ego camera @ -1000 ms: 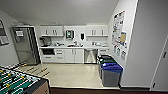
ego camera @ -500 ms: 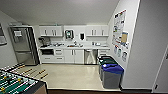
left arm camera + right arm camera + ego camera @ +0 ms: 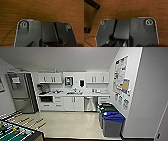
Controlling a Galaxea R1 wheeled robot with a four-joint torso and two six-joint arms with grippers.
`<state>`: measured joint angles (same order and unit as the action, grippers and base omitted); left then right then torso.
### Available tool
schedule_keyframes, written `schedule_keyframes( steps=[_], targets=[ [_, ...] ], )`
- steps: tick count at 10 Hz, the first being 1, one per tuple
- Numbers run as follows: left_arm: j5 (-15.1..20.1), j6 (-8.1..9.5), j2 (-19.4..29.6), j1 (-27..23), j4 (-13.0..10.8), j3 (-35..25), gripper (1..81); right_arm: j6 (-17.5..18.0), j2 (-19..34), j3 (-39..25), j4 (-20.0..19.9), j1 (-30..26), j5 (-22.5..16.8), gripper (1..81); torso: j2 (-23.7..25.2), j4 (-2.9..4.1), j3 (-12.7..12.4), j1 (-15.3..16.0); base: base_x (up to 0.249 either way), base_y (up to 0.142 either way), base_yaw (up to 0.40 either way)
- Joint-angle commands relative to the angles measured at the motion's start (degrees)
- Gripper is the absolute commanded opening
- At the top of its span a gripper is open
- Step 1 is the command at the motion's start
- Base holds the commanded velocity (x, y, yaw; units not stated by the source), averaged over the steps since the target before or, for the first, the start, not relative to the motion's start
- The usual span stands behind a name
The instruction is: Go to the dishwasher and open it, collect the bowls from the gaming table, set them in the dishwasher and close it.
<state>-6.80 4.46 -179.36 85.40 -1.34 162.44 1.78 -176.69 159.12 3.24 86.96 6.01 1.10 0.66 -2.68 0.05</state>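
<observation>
From the head view, the kitchenette lies ahead across a pale floor [image 3: 72, 124]. The dishwasher [image 3: 90, 103], a silver-grey front one cabinet wide, sits under the white counter [image 3: 75, 94] just right of the white cabinet doors [image 3: 73, 103], and it is closed. A tall steel fridge [image 3: 21, 93] stands at the left wall, a small black oven [image 3: 46, 99] is built in below the counter's left end, and dark bins, the nearest with a blue lid [image 3: 113, 122], line the right wall under a noticeboard [image 3: 121, 75]. A foosball table [image 3: 15, 130] cuts the lower left corner. I see no bowls here.

Against the two earlier head pictures the whole scene has shifted a little and the cabinets sit slightly larger; that is the camera moving with the robot, not the things. I judge the robot is driving toward the dishwasher, the first step, with the door not yet opened.

In the left wrist view the robot's own dark plate hangs over a brown wood-grain floor [image 3: 41, 10], with a thin dark cable [image 3: 7, 36] curving beside it. Whether the left fingers are wide or narrow I cannot tell.

In the right wrist view the same wood-grain floor [image 3: 134, 8] passes below, with a dark bar [image 3: 92, 4] across one corner. The right fingers' state I cannot tell either
</observation>
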Motion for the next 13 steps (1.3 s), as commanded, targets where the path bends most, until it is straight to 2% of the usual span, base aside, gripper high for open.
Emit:
schedule_keyframes(
  steps=[1, 13],
  targets=[
    [2.5, -0.33, 0.0, -3.6, -0.5, 0.1, 81.1, 0.2, -0.4, -0.3, -0.3, -3.7, -2.4, 81.1, 0.0, 0.0, 0.0, 0.0, 0.123, 0.0, 0.0],
    [2.5, -0.33, 0.0, -3.6, -0.5, 0.1, 81.1, 0.1, -0.4, -0.1, -0.2, -3.8, -2.4, 81.1, 0.0, 0.0, 0.0, 0.0, 0.131, 0.0, 0.0]
  ],
)
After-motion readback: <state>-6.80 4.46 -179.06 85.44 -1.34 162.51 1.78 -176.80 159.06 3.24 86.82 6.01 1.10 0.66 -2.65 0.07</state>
